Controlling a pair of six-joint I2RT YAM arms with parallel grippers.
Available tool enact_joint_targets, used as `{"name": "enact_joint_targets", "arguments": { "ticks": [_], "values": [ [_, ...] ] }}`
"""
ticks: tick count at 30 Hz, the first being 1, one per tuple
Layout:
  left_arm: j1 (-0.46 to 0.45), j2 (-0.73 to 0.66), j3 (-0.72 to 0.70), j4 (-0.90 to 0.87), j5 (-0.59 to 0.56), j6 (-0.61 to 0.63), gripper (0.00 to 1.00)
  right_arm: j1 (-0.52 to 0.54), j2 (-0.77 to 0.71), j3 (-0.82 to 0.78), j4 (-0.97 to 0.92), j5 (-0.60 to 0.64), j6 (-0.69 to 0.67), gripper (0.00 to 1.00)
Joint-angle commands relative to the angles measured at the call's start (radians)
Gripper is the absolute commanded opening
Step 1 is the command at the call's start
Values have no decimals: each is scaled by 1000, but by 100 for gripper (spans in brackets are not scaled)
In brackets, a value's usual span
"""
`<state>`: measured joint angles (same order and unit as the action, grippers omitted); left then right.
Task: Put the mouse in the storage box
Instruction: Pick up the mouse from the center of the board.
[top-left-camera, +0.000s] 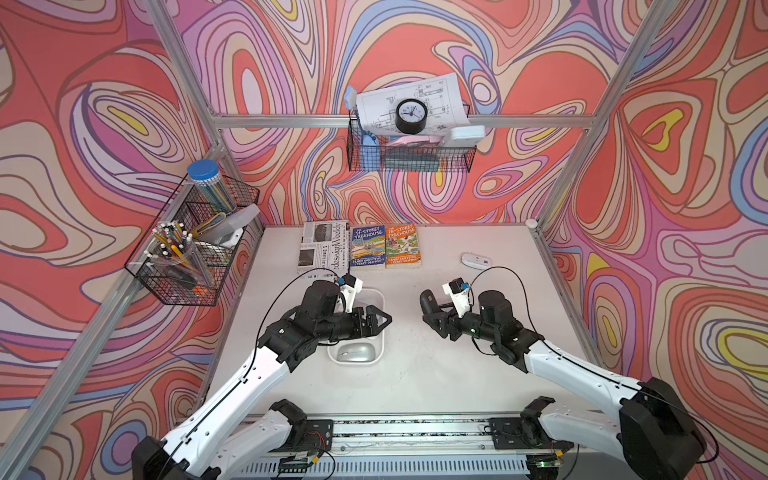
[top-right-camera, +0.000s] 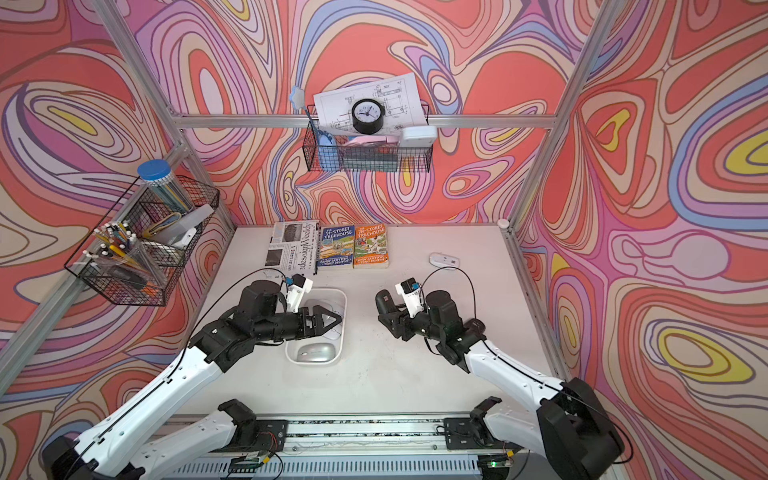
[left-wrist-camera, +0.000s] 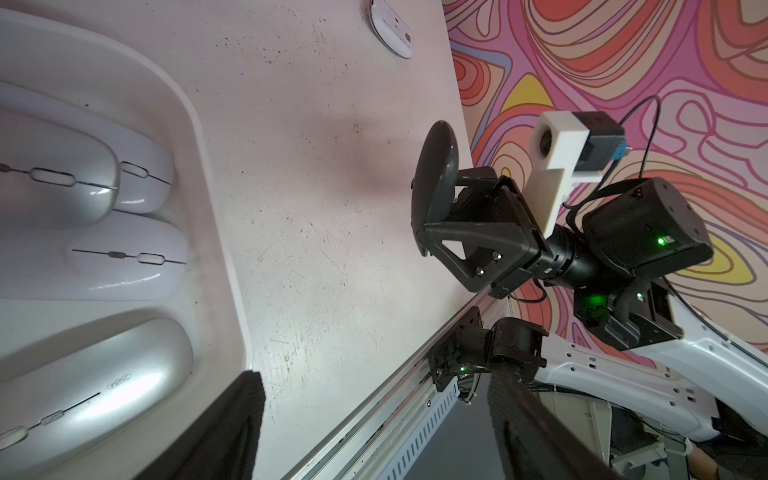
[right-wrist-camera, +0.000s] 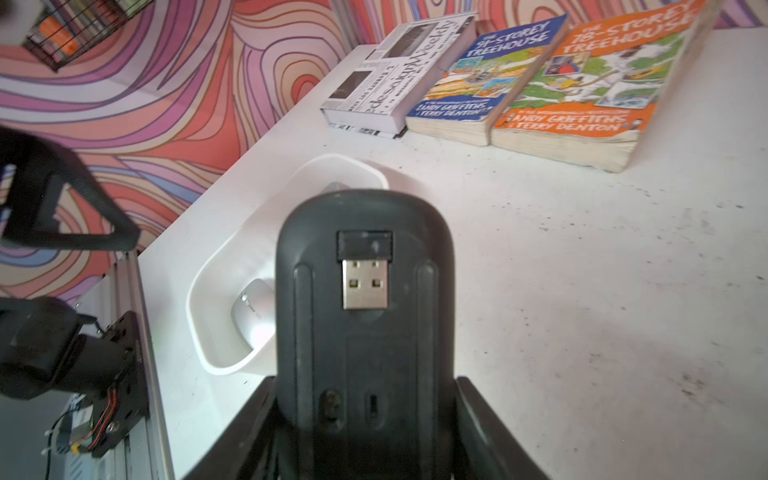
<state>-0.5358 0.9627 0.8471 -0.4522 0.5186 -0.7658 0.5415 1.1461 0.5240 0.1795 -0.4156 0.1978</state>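
We see storage box (top-left-camera: 380, 348) under left pincer (top-left-camera: 376, 320), off to left of right pincer (top-left-camera: 433, 314). Left pincer: jaws wide apart, empty. Right pincer: clamped tight on black mouse (top-left-camera: 428, 300), which juts past its tips, outside box. Silver mouse (top-left-camera: 354, 353) lies in box just beside left pincer

Mice (left-wrist-camera: 129, 257) in storage box (left-wrist-camera: 208, 216); books (top-left-camera: 368, 245) behind box

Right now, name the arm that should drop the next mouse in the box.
Right: the right gripper grips the black mouse near the box; the left gripper hangs open, empty, over it.
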Motion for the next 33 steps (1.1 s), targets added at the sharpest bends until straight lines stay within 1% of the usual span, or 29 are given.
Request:
{"name": "enact_joint_targets", "arguments": {
  "ticks": [1,4,8,9,11,15,21,23,25,29,31,33],
  "values": [
    [-3,44,26,86,65,-7,82,33,-3,-8,91,-34,-36,37],
    [-13,88,30,119,66,-6,82,52,30,7,97,-60,-42,37],
    [-35,171,58,150,64,2,82,98,70,35,87,-67,-83,36],
    [-39,195,69,157,63,1,81,106,81,40,87,-61,-84,36],
    [-52,234,89,170,65,2,75,117,102,54,82,-60,-88,36],
    [-78,311,127,178,65,5,68,138,119,70,77,-54,-94,36],
    [-101,388,134,181,49,-7,61,158,127,82,60,-40,-111,37],
    [-110,412,141,181,47,-10,52,165,135,90,47,-36,-116,37],
    [-117,429,145,214,45,-15,45,169,141,90,43,-32,-120,37],
    [-124,442,140,229,43,-27,29,175,145,87,43,-31,-124,39],
    [-125,445,139,230,43,-27,20,176,147,85,43,-31,-126,40],
    [-124,445,141,228,40,-26,8,178,148,85,43,-32,-132,41]
  ]
}}
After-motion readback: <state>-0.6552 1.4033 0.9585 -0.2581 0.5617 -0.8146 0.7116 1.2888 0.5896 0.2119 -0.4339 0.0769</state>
